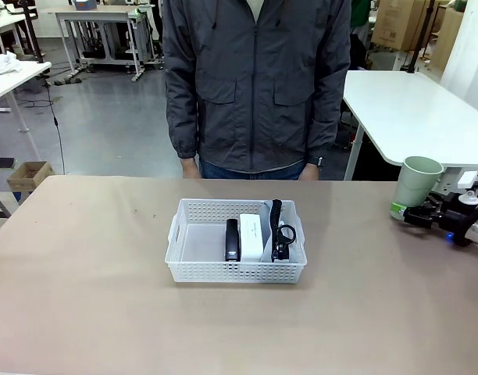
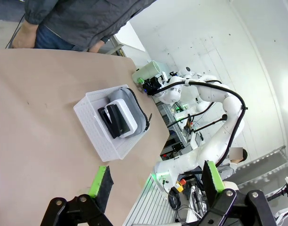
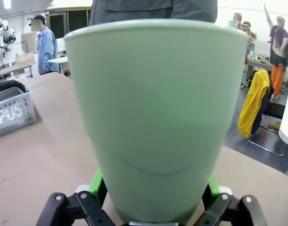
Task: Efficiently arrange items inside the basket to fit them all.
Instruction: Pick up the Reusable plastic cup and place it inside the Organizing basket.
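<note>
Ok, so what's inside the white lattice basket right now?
The white perforated plastic basket holds a black stapler, a small white box beside it, and a grey pouch with a black strap along the right wall. Its left half is bare; whatever lies beneath them is covered.

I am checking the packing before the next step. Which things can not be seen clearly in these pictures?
- Pouch: front view, mostly hidden behind the white box and the basket wall.
- Stapler: lower part hidden by the lattice wall.
- Right gripper: right wrist view, its fingers covered by the green cup between them.
- Cup's inside: not visible.
</note>
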{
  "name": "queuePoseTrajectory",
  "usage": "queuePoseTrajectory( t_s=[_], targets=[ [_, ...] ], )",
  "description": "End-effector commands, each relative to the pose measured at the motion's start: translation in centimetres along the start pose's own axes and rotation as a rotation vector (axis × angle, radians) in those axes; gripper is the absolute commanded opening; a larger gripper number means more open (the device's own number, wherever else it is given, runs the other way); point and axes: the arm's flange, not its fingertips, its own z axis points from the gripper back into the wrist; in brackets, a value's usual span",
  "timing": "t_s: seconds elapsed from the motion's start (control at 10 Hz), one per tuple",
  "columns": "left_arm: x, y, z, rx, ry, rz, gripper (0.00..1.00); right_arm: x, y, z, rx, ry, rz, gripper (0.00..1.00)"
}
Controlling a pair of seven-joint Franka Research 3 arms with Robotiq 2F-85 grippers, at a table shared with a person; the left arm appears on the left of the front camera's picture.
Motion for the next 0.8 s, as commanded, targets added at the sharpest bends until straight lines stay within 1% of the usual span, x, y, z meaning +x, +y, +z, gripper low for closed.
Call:
queuePoseTrajectory(
  t_s=[0.0,0.4,0.6,0.7],
  targets=[
    [-0.2,-0.2,0.0,0.001,0.007,0.002,1.00,-0.3,0.8,-0.1,-0.043,-0.029,0.031,1.00],
    [-0.2,-0.2,0.0,0.001,0.007,0.002,1.00,3.5,2.4,0.9,-0.037,-0.139,0.058,1.00],
    [-0.2,-0.2,0.0,0.001,0.007,0.002,1.00,4.8,3.0,1.2,-0.039,-0.165,0.071,1.00],
    [-0.2,-0.2,0.0,0.001,0.007,0.002,1.00,5.0,3.0,1.2,-0.037,-0.165,0.067,1.00]
  ],
)
